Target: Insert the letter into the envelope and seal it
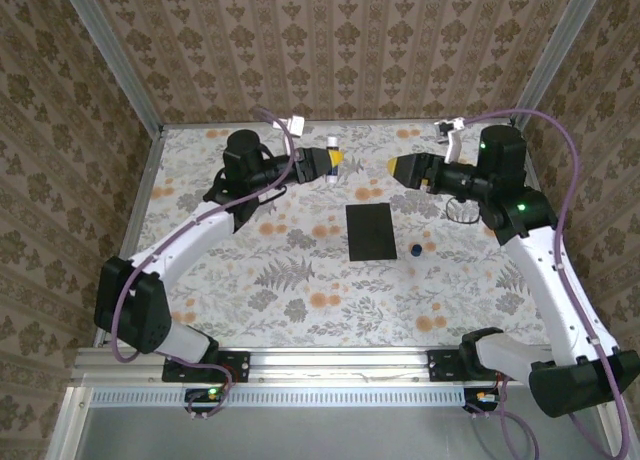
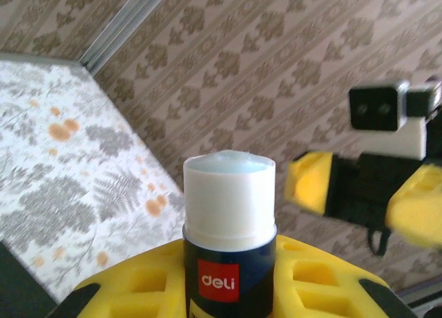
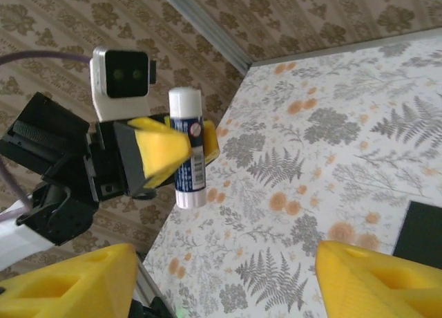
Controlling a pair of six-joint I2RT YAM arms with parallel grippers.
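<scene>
The black envelope [image 1: 371,232] lies flat in the middle of the floral table, and its corner [image 3: 420,231] shows in the right wrist view. The green-bordered letter is out of view. My left gripper [image 1: 334,162] hangs above the table's far side, shut on an uncapped white-and-blue glue stick [image 2: 229,221], which lies level between the yellow fingers [image 2: 131,283]. The right wrist view has the same stick [image 3: 186,148] in the left gripper [image 3: 173,152]. My right gripper [image 1: 395,167] faces it from the right, open and holding nothing, its fingers [image 3: 376,280] wide apart.
A small blue cap [image 1: 415,249] sits on the table just right of the envelope. Patterned walls and a metal frame [image 1: 110,65] close the table at the back and sides. The right gripper [image 2: 359,193] shows blurred across from the left wrist camera.
</scene>
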